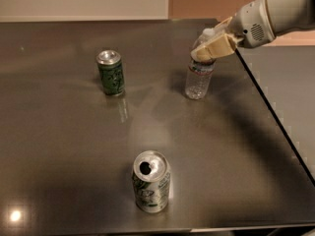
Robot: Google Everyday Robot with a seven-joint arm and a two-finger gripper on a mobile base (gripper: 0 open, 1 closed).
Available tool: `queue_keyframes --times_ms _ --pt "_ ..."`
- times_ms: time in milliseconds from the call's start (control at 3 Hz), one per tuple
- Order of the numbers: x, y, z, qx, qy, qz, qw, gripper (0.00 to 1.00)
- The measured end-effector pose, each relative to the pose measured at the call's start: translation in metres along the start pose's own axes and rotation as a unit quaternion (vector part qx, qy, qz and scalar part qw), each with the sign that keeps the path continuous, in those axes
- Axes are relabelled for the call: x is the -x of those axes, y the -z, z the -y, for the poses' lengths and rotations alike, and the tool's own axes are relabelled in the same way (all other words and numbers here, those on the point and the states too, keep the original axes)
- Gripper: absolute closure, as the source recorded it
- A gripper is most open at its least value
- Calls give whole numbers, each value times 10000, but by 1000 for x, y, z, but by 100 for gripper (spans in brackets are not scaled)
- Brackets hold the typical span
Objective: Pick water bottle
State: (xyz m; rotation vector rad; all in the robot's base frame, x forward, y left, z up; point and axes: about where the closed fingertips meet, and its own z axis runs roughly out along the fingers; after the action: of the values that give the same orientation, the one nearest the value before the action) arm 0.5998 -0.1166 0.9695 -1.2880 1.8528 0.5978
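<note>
The water bottle (198,80) is a small clear ribbed bottle with a label band. It stands upright on the dark table (59,132), at the back right near the table's right edge. My gripper (212,46), tan-padded on a white arm, reaches in from the upper right. It sits at the bottle's upper part, just below the cap. The bottle's base rests on the table.
A green can (111,73) stands at the back left. A silver-white can (151,181) with an open top stands near the front edge. The table's right edge (275,127) runs diagonally just right of the bottle, with grey floor beyond it.
</note>
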Motion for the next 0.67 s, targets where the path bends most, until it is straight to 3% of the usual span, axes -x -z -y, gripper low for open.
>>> queue_keyframes --times_ms 333,667 --pt "10 11 -5 26 33 -5 10000 87" --pt "24 23 -6 118 75 -99 9999 100"
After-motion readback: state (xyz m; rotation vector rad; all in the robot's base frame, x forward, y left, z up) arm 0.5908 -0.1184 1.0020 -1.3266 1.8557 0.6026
